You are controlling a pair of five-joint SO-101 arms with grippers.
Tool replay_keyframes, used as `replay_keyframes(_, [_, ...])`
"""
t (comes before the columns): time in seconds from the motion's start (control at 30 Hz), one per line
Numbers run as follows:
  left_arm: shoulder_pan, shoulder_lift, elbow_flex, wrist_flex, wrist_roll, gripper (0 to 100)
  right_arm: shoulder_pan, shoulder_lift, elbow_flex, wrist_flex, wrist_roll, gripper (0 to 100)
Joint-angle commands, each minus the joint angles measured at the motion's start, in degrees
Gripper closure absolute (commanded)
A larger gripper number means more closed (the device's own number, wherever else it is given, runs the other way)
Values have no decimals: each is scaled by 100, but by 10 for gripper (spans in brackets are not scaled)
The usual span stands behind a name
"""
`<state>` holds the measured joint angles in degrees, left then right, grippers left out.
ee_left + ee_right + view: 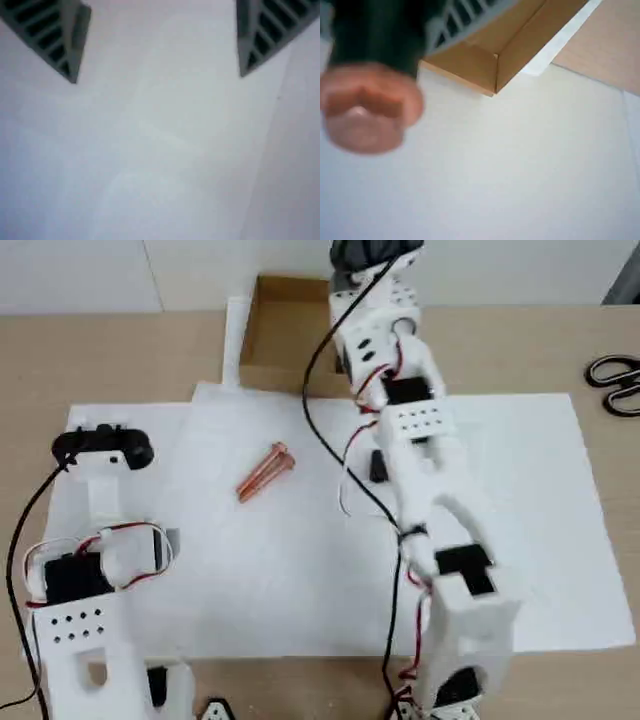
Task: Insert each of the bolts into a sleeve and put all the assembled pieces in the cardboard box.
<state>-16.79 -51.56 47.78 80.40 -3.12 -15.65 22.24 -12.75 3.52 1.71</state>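
On the left side of the table, the left gripper hangs over a white foam sheet, its two ribbed fingers spread wide with nothing between them. Well to its right, two copper bolts lie side by side on the sheet, touching each other, apart from both grippers. Beyond them, at the far edge of the sheet, stands the open cardboard box. The right arm stretches across the table, and the right gripper sits above the box's right end. It grips a black sleeve with a blurred copper bolt end showing below it. A small black piece lies beside that arm. Scissors rest at far right.
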Motion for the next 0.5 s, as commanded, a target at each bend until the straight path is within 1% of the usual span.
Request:
replay_keyframes(0.0, [18, -62, -31, -97, 53, 803, -136, 198, -492, -611, -53, 995])
replay_keyframes(0.17, [18, -62, -22, -97, 53, 803, -295, 514, -492, -637, -70, 995])
replay_keyframes(0.47, [18, -62, -22, -97, 53, 803, -286, 1332, -519, -646, -70, 994])
